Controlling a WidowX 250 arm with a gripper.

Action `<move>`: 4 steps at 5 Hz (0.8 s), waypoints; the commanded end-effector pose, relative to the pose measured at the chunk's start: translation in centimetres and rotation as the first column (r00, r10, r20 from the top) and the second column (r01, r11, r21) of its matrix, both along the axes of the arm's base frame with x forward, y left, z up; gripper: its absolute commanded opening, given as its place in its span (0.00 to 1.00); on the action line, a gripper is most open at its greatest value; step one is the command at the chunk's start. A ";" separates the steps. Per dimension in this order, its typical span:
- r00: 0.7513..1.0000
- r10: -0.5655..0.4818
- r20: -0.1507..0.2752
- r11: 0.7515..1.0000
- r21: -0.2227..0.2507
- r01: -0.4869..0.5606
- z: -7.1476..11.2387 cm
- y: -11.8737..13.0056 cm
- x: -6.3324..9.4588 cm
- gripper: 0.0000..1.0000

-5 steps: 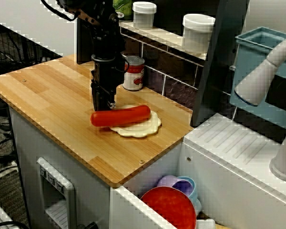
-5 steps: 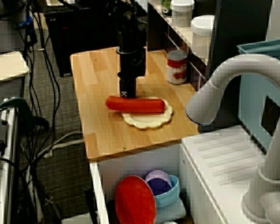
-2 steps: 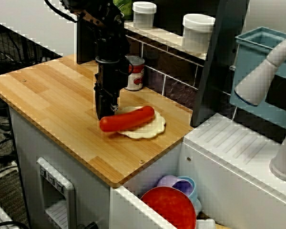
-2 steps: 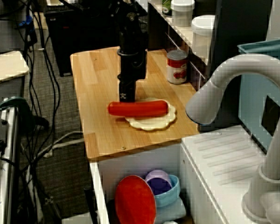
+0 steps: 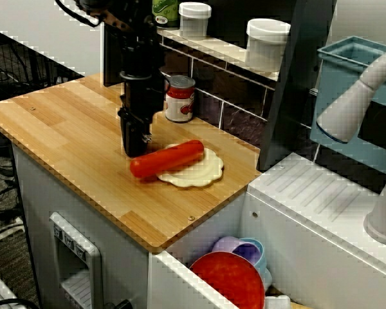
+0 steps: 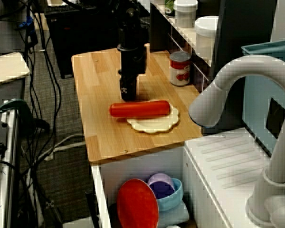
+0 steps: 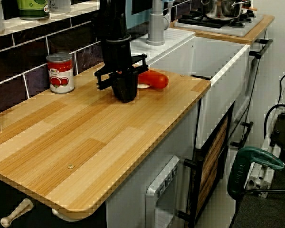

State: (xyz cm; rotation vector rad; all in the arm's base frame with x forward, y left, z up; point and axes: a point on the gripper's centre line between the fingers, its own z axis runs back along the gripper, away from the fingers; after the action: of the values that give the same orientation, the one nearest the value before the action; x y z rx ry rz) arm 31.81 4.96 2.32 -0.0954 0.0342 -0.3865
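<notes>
1. The claw point(image 5: 134, 143) points straight down over the wooden bench point(image 5: 64, 129), its tips close to the board at the left end of a red sausage point(image 5: 167, 159).
2. In the view over the tap, the claw point(image 6: 128, 93) stands just on the far side of the sausage point(image 6: 140, 109). Its tips end right at the sausage's upper edge, and I cannot tell whether they touch it.
3. In the low view along the bench, the claw point(image 7: 125, 92) shows as one dark block in front of the sausage point(image 7: 154, 79). No view shows how wide the jaws stand, so I cannot tell. The sausage does not appear to be clamped between them.
4. The sausage lies flat and slightly slanted. Its right part rests across a cream disc with a scalloped edge point(image 5: 196, 172), and its left end reaches past the disc's rim over the bare wood.
5. The disc point(image 6: 154, 124) lies flat near the right end of the bench, short of the near edge.
6. A tomato can point(image 5: 179, 98) stands upright at the far side by the tiled wall. It is near the arm and apart from the sausage.
7. Two white-lidded jars point(image 5: 266, 44) stand on the shelf above the tiles.
8. Below the bench's right end, a red plate point(image 5: 228, 278) leans beside stacked pastel bowls point(image 5: 244, 248).
9. A grey tap point(image 6: 237, 80) arches over the white sink unit at the right.
</notes>
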 end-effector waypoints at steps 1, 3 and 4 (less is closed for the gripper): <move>0.996 0.033 0.082 0.999 -0.022 -0.031 2.9 3.1 -0.4 1.00; 0.995 -0.014 0.102 1.000 0.008 0.013 3.1 3.6 -1.2 1.00; 0.990 -0.072 0.120 0.996 0.070 0.064 3.0 3.9 -1.2 1.00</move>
State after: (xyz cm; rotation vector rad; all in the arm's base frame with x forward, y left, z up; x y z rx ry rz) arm 30.86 8.76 2.93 -0.0438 -0.0098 -0.4450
